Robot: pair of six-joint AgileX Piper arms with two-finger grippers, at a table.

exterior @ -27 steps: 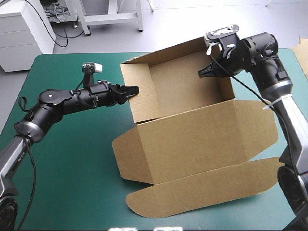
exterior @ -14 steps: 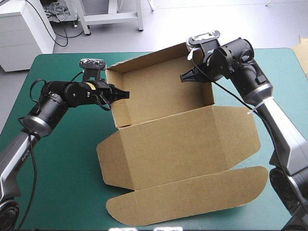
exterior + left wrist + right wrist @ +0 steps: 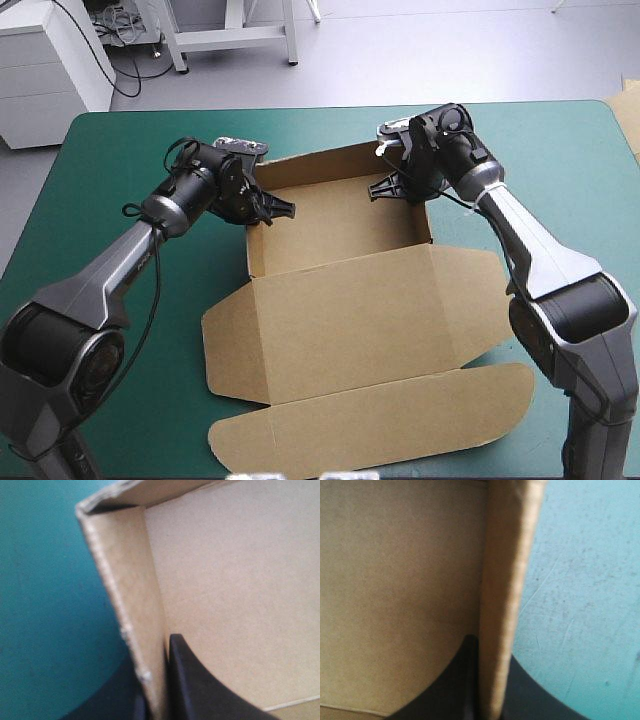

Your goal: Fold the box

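The brown box [image 3: 340, 235] is seen as an open tray at the middle of the teal-green counter [image 3: 120, 160], with its lid [image 3: 370, 300] laid flat toward the near edge. The tray's left wall [image 3: 125, 605] is pinched by the left hand [image 3: 283, 212], one black finger inside and one outside. The right wall [image 3: 502, 605] is pinched likewise by the right hand [image 3: 378, 192].

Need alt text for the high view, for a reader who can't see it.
A brown box stands as an open tray on the teal-green table, lid flat toward the near edge. The left end effector pinches its left wall, the right end effector its right wall.
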